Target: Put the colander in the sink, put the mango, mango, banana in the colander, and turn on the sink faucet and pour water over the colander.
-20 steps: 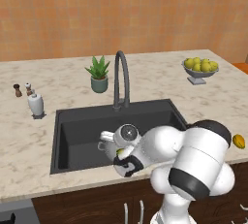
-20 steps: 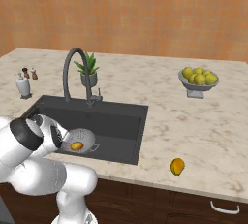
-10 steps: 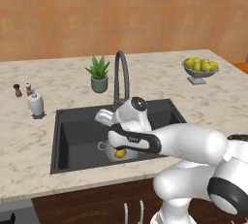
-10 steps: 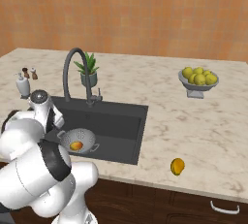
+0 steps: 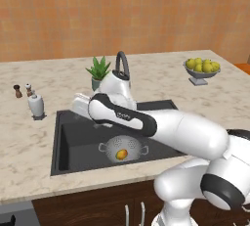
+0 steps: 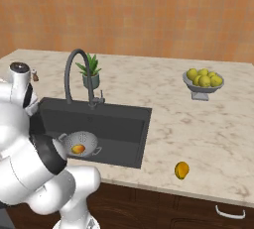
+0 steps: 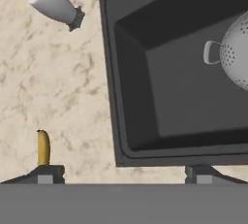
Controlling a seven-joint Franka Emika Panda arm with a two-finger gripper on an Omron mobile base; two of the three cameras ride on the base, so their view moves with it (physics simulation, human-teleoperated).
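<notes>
The silver colander (image 5: 122, 147) sits in the dark sink (image 5: 73, 142) with one orange-yellow mango (image 5: 122, 154) inside it. From the right base view the colander (image 6: 79, 143) holds that mango (image 6: 78, 148), and a second mango (image 6: 181, 170) lies on the counter right of the sink (image 6: 124, 124). My arm (image 5: 146, 121) reaches left across the basin. My gripper (image 7: 125, 175) is open and empty, hovering over the sink's corner (image 7: 121, 136). The banana (image 7: 43, 147) lies on the counter just outside that corner, by one fingertip (image 7: 46, 173). The colander's handle (image 7: 211, 52) shows at the right. The faucet (image 6: 74, 72) arches over the back rim.
A grey footed bowl of yellow-green fruit (image 5: 201, 68) stands at the counter's far right. A potted plant (image 5: 99, 71) is behind the faucet (image 5: 122, 63). A white dispenser (image 5: 35, 105) and small shakers (image 5: 17, 90) stand left of the sink; the dispenser (image 7: 53, 2) is beyond the banana.
The open hand has left the colander, with the mango lying inside, and swung up and left across the sink toward the counter by the dispenser.
</notes>
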